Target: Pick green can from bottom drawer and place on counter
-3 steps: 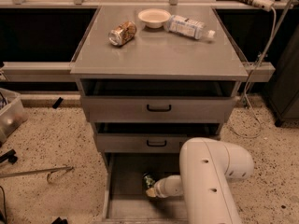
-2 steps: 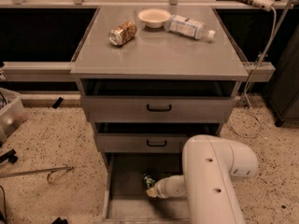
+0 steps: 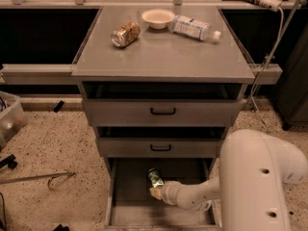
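Note:
The green can (image 3: 155, 177) is held in my gripper, lifted off the grey floor of the open bottom drawer (image 3: 130, 201). My gripper (image 3: 156, 191) reaches into the drawer from the right on a white arm; its tan fingertip lies right at the can's near side, gripping it. The counter (image 3: 163, 52) is the flat grey top of the cabinet, well above the gripper.
On the counter lie a tan-orange patterned can (image 3: 125, 34), a white bowl (image 3: 158, 18) and a plastic bottle (image 3: 195, 28) on its side. Two shallower drawers with black handles (image 3: 162, 111) jut out above the bottom drawer. My white arm (image 3: 260, 177) fills the lower right.
The arm's bulk has shifted slightly to the right. The gripper is lifting the green can up from the bottom drawer.

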Tool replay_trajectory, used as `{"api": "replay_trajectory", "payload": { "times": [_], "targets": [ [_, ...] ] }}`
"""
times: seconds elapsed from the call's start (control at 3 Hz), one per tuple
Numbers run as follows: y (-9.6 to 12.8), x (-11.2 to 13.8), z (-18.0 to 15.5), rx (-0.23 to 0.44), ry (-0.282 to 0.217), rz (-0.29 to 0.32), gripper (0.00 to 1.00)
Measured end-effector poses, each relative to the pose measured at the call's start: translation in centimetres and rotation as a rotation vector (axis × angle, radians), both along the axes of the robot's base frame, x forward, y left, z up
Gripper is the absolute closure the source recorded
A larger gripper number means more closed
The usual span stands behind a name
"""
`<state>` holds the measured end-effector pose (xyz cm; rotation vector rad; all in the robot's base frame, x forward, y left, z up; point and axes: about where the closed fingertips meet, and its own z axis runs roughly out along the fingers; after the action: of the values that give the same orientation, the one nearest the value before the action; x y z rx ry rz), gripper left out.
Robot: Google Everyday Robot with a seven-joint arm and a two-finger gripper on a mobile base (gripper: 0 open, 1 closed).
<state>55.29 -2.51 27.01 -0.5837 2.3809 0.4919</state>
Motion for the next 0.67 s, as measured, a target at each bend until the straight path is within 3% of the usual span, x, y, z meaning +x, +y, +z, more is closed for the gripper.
{"api": "replay_trajectory", "payload": {
  "times": [0.33,0.67],
  "targets": [
    [-1.7,-0.8,6.6,-0.028,-0.037,-0.07,1.0],
    [-1.8,-2.1,12.1,-0.098,-0.073,-0.085,1.0]
  ]
}}
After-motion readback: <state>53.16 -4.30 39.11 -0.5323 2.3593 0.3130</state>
